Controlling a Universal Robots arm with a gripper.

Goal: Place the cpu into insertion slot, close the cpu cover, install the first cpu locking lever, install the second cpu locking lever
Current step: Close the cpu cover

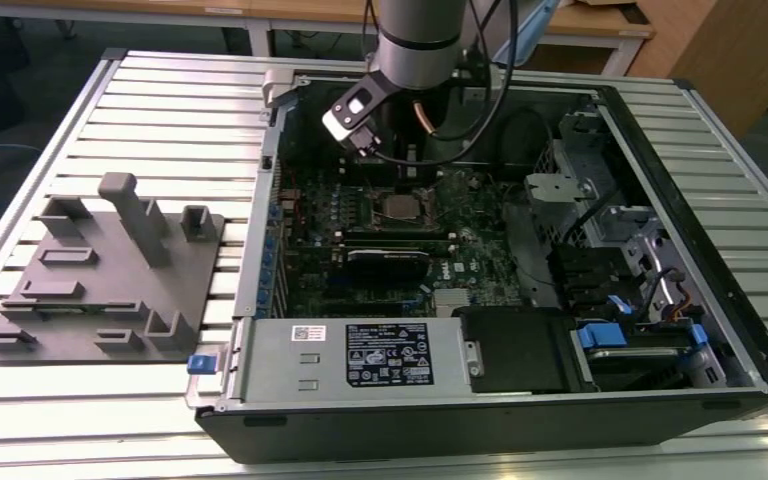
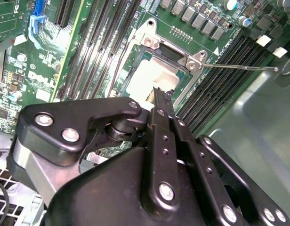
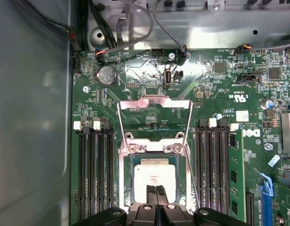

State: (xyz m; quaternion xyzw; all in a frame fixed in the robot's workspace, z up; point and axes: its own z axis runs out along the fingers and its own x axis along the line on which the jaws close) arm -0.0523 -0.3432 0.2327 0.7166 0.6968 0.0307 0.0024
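Table: a ribbed silver metal table bears all that we inspected.
Fixture tray: grey moulded plastic with upright posts and shallow pockets, at the exterior view's left, just beside the case.
Case: an open black tower case lying on its side. It holds the board, the power supply and the drive bays.
Power supply: a grey metal box with a white label, along the case's near edge.
Motherboard: a green circuit board on the case floor.
Memory slots: long, black, flanking the socket on both sides.
Insertion slot: a small square socket with a silver rim. It holds the cpu.
Cpu: a small flat square chip with a dull silver top, seated flat in the socket.
Cpu cover: a thin silver frame plate, swung off the chip, with board showing through its window.
Locking lever: a thin wire, unlatched, reaching out over the memory slots.
Gripper: black, its fingers drawn together with nothing between them. The tips are over the chip's edge, but we cannot tell whether they touch it.
Arm: grey, draped with cables, hiding the board behind the socket.
Drive latch: blue plastic, at the exterior view's right.
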